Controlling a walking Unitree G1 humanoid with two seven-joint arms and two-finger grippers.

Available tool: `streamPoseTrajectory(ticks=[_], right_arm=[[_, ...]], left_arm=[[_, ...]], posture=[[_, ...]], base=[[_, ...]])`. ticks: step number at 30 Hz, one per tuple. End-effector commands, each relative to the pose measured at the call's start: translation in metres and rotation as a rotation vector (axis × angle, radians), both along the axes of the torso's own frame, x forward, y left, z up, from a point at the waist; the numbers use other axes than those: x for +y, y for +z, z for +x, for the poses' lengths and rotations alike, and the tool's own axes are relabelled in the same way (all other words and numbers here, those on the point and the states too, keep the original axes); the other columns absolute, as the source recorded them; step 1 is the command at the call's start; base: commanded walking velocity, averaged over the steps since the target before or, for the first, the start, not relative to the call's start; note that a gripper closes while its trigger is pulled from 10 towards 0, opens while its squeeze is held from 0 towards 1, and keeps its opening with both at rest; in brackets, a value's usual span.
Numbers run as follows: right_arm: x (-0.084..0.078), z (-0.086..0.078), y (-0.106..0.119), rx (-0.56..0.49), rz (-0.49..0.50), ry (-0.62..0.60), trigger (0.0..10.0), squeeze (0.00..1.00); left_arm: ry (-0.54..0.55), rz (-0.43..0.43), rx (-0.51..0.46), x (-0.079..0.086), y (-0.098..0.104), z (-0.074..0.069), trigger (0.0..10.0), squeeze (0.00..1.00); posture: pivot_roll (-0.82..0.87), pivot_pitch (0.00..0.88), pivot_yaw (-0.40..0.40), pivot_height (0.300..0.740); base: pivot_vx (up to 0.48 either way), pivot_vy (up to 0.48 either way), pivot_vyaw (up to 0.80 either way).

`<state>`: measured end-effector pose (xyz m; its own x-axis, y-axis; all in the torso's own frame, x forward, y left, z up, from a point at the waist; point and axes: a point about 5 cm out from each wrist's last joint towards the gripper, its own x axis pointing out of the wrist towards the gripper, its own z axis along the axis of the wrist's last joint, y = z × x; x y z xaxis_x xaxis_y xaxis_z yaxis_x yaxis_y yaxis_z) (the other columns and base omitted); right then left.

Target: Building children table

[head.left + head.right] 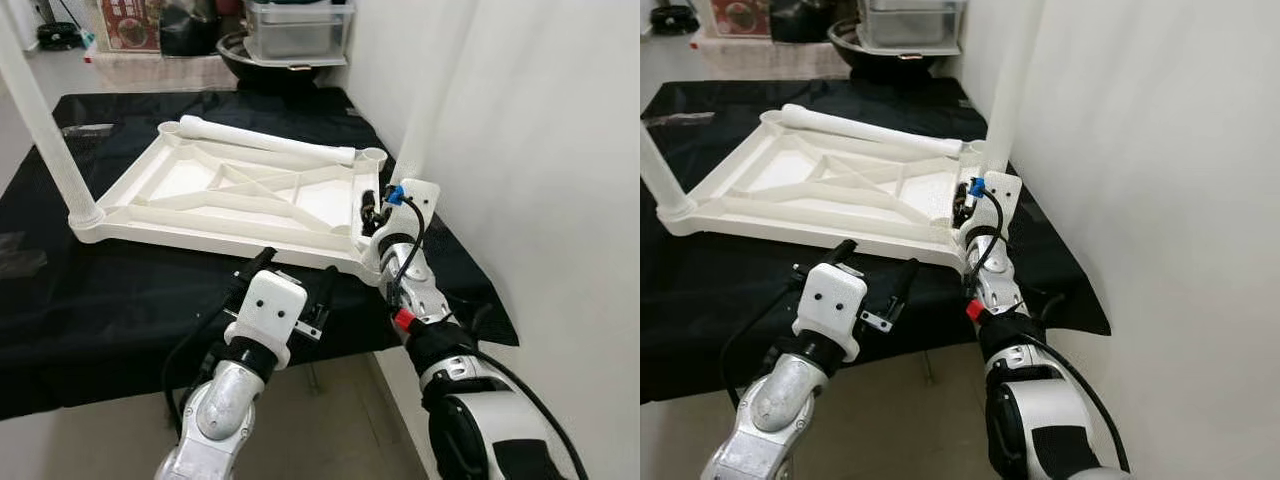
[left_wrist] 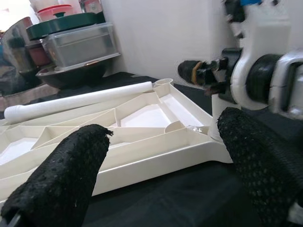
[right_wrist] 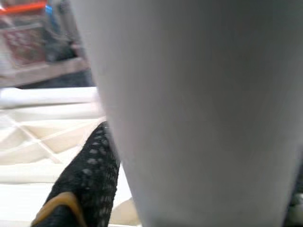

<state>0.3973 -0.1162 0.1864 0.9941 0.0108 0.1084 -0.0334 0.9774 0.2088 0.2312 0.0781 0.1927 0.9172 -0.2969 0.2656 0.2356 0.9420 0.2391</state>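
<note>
Black cloth (image 1: 120, 300) covers the work surface, white tabletop (image 1: 230, 195) upside down on it, ribs up. One leg (image 1: 45, 130) upright in near-left corner socket, loose leg (image 1: 265, 142) lying across the far edge. Right gripper (image 1: 372, 212) at near-right corner, clamped on another upright leg (image 1: 1010, 80). Left gripper (image 1: 290, 275) spread wide, holding nothing, just before the near edge
</note>
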Motion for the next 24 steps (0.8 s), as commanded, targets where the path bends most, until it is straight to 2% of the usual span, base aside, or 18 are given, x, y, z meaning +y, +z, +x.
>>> streamPoseTrajectory(ticks=[1,3,5,9,11,12,14,16,17,21,22,23,24], right_arm=[[0.01,0.003,0.012,-0.036,0.107,0.184,10.0,0.0],[0.014,0.0,0.017,-0.059,0.254,0.467,10.0,0.0],[0.012,-0.007,0.014,-0.082,0.247,0.703,10.0,0.0],[0.009,-0.007,0.011,-0.065,0.219,0.711,10.0,0.0],[0.01,-0.016,0.008,-0.056,0.14,0.956,10.0,0.0],[0.01,-0.016,0.008,-0.056,0.14,0.956,10.0,0.0],[0.017,-0.027,0.004,-0.043,0.059,1.169,10.0,0.0],[0.03,-0.032,-0.002,-0.013,0.003,1.268,10.0,0.0],[0.037,-0.034,-0.005,-0.002,-0.019,1.288,10.0,0.0],[0.043,-0.035,-0.007,0.006,-0.033,1.306,10.0,0.0],[0.048,-0.029,-0.009,0.017,-0.087,1.188,0.0,0.0],[0.049,-0.021,-0.01,0.028,-0.134,1.029,0.0,0.0],[0.049,-0.016,-0.01,0.032,-0.163,0.926,0.0,0.0]], left_arm=[[0.004,0.012,0.014,0.001,-0.003,0.0,10.0,0.0],[0.005,0.011,0.014,0.002,-0.003,0.001,10.0,0.0],[0.003,0.016,0.013,0.002,-0.003,0.001,10.0,0.0],[0.002,0.017,0.011,0.002,-0.003,0.001,10.0,0.0],[0.006,0.019,0.006,0.002,-0.002,0.002,10.0,0.0],[0.006,0.019,0.006,0.002,-0.002,0.002,10.0,0.0],[0.01,0.02,0.003,0.004,-0.001,0.002,10.0,0.0],[0.01,0.02,0.002,0.004,-0.002,0.002,10.0,0.0],[0.009,0.02,0.002,0.003,-0.002,0.002,10.0,0.0],[0.007,0.02,0.002,0.003,-0.002,0.002,10.0,0.0],[0.006,0.02,0.003,0.003,-0.003,0.001,10.0,0.0],[0.005,0.019,0.004,0.002,-0.003,0.001,10.0,0.0],[0.004,0.018,0.005,0.002,-0.004,0.0,10.0,0.0]], posture=[[0.1,0.087,-0.112,0.74],[0.1,0.084,-0.115,0.74],[0.1,0.083,-0.116,0.74],[0.11,0.082,-0.116,0.74],[0.11,0.074,-0.125,0.74],[0.11,0.074,-0.125,0.74],[0.12,0.071,-0.127,0.74],[0.12,0.067,-0.126,0.74],[0.12,0.063,-0.124,0.74],[0.12,0.063,-0.124,0.74],[0.12,0.053,-0.124,0.74],[0.12,0.05,-0.125,0.74],[0.12,0.049,-0.127,0.74]], base=[[0.0,0.0,0.0],[0.0,0.0,0.0],[0.0,0.0,0.0],[0.0,0.0,0.0],[0.0,0.0,0.0],[0.0,0.0,0.0],[0.0,0.0,0.0],[0.0,0.0,0.0],[0.0,0.0,0.0],[0.0,0.0,0.0],[0.0,0.0,0.0],[0.0,0.0,0.0],[0.0,0.0,0.0]])
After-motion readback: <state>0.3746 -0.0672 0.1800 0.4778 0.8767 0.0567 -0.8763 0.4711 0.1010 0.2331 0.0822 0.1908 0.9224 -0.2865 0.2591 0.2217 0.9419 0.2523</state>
